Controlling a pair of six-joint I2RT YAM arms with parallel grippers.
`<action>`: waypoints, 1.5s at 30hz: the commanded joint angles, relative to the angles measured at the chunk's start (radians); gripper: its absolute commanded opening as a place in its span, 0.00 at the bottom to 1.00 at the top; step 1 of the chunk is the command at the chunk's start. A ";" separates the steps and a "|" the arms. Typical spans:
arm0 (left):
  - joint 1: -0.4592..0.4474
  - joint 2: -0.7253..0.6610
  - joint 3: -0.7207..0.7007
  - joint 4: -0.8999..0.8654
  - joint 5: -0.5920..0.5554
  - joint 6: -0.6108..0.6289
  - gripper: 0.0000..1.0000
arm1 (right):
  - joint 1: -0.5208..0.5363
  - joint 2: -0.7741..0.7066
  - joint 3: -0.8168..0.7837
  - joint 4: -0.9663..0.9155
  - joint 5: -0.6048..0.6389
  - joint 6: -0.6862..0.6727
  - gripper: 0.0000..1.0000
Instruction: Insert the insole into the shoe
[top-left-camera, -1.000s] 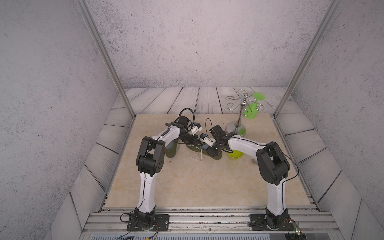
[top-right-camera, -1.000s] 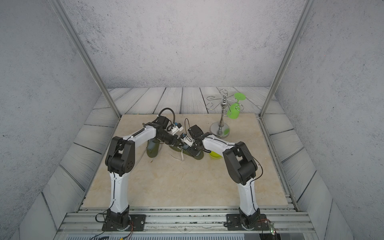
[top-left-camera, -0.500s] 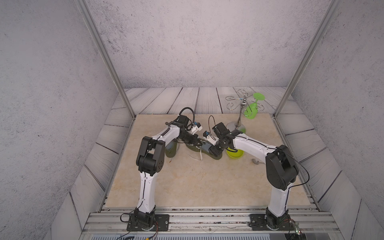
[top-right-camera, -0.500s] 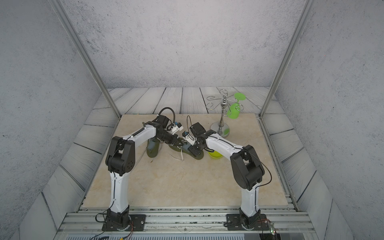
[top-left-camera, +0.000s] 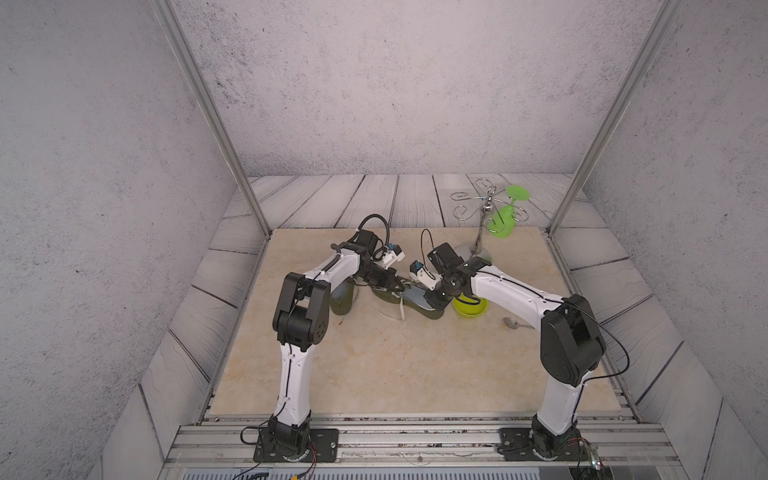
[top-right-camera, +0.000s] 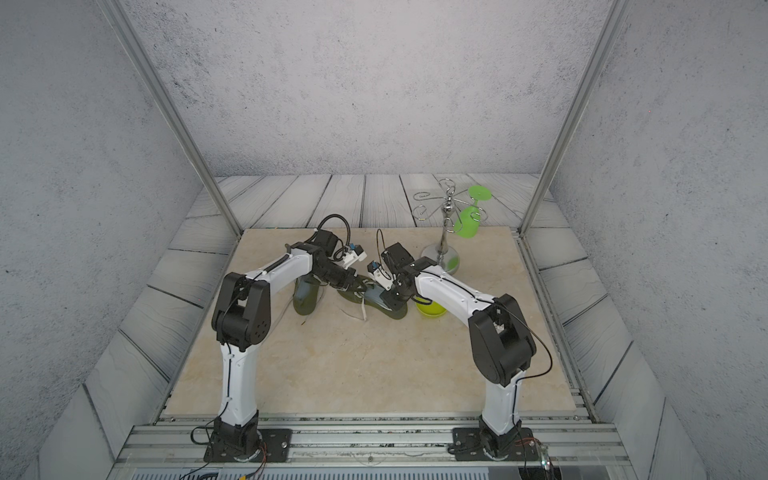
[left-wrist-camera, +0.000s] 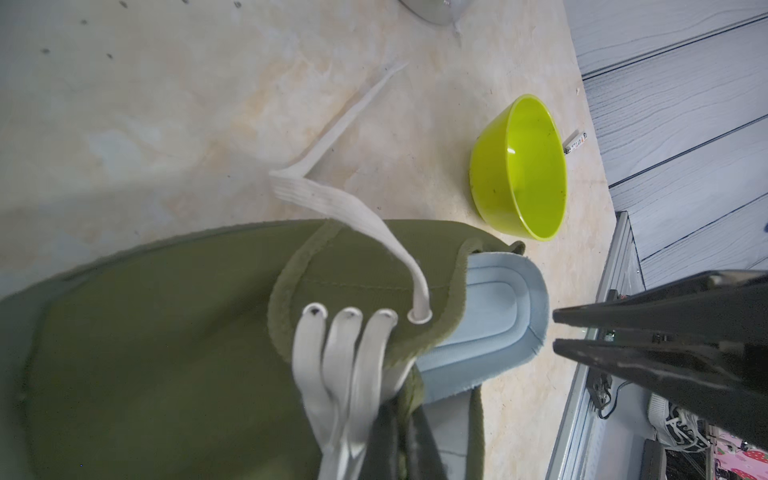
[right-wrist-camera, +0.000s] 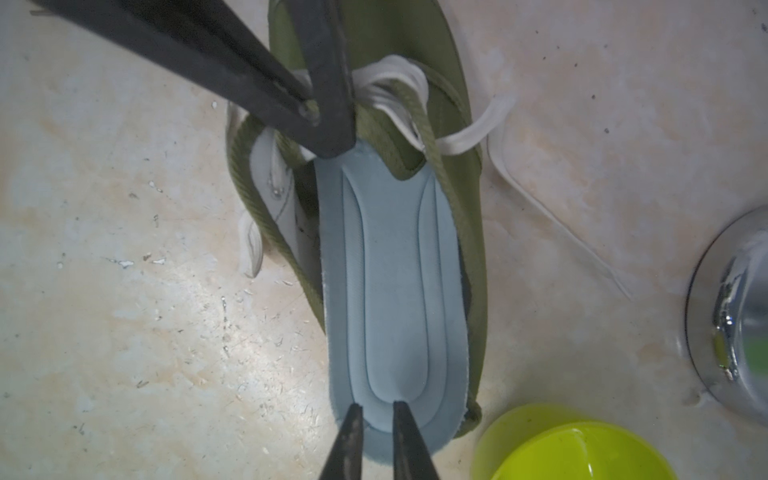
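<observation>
An olive green shoe (top-left-camera: 432, 312) (top-right-camera: 397, 312) (left-wrist-camera: 166, 332) (right-wrist-camera: 471, 232) lies mid-table with a light blue insole (top-left-camera: 415, 296) (top-right-camera: 376, 296) (left-wrist-camera: 490, 328) (right-wrist-camera: 390, 282) partly inside it. The insole's heel end overhangs the shoe's heel. My left gripper (top-left-camera: 397, 286) (top-right-camera: 359, 284) (left-wrist-camera: 401, 432) (right-wrist-camera: 328, 133) is shut on the edge of the shoe's opening by the laces. My right gripper (top-left-camera: 436, 299) (top-right-camera: 390, 297) (left-wrist-camera: 555, 330) (right-wrist-camera: 376, 405) sits at the insole's heel end. It is shut down to a slim gap with nothing between the fingers.
A second olive shoe (top-left-camera: 343, 301) (top-right-camera: 305, 297) lies under the left arm. A lime bowl (top-left-camera: 469, 307) (top-right-camera: 430, 308) (left-wrist-camera: 523, 166) (right-wrist-camera: 573, 449) stands right beside the shoe's heel. A spoon (top-left-camera: 513, 323) lies further right. Behind stands a chrome rack (top-left-camera: 484, 216) with a green glass (top-left-camera: 505, 218).
The right gripper's jaws have closed from wide open to a slim gap, and its elbow has swung out to the right. The left arm and the shoe have stayed put.
</observation>
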 joint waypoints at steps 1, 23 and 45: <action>0.006 0.021 0.022 -0.029 0.012 0.022 0.00 | -0.001 0.074 0.027 0.005 0.012 0.025 0.12; 0.008 0.020 0.026 -0.052 0.008 0.035 0.00 | -0.012 0.014 0.111 -0.095 0.017 0.085 0.18; 0.008 0.023 0.034 -0.063 0.009 0.037 0.00 | 0.013 0.150 0.014 -0.041 0.033 0.052 0.17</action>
